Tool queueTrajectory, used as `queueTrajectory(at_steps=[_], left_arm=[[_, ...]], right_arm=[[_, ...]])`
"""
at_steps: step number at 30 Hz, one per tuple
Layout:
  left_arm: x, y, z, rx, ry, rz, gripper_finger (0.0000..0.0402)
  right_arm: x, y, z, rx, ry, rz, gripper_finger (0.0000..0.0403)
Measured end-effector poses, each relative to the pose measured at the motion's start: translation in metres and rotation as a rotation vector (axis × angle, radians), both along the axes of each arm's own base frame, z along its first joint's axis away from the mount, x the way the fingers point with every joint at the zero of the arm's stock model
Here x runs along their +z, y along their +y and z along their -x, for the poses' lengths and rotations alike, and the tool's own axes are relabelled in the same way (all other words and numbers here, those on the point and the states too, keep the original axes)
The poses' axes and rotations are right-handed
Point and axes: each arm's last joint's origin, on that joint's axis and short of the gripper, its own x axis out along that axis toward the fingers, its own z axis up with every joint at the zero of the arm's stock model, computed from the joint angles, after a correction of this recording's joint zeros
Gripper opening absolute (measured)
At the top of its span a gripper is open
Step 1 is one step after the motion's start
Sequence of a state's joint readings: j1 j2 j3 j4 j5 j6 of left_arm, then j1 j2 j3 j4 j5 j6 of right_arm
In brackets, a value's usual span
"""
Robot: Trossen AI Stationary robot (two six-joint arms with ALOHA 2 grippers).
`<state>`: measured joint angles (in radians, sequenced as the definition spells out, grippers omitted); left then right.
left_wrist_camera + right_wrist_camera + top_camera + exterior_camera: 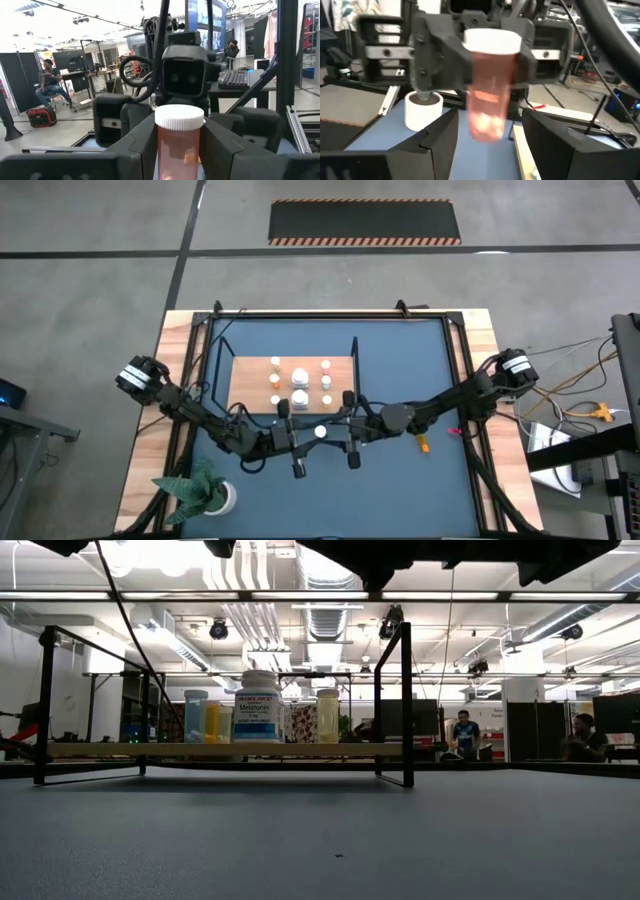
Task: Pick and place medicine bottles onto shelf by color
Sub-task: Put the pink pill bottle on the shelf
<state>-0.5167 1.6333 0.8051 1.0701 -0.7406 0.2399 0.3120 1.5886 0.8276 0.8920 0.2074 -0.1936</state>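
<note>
Near the bench (420, 370) middle, just in front of the shelf (250, 375), an orange bottle (320, 432) with a white cap is seen between the left claw (300, 442) and right claw (345, 435). Both wrist views show the left claw clenched on it; whether the right claw grips cannot be told. Other bottles (257, 706) stand on the shelf.

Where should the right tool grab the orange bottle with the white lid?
Probably its bare lower body, coming level from the right tool side: the bottle stands upright, the left tool clamps its upper sides, and the round lid offers less to pinch.
</note>
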Motion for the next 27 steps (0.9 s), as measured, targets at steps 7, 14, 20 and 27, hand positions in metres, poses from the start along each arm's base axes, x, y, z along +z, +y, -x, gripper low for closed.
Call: queueTrajectory(at_steps=[7,14,20,27], left_arm=[[-0.001,0.000,0.000,0.000,0.007,-0.004,0.0107],[-0.003,0.000,0.001,-0.001,0.017,-0.007,0.0107],[-0.006,0.000,0.001,-0.006,0.037,-0.003,0.0107],[-0.006,-0.002,0.004,-0.022,0.111,0.015,0.0131]], right_arm=[[-0.002,0.000,-0.001,0.005,-0.009,0.011,0.0147],[-0.002,0.000,-0.001,0.004,-0.004,0.028,0.0068],[-0.004,0.000,0.000,0.005,0.031,0.039,0.0073],[-0.001,-0.002,0.009,0.010,0.156,0.074,0.0075]])
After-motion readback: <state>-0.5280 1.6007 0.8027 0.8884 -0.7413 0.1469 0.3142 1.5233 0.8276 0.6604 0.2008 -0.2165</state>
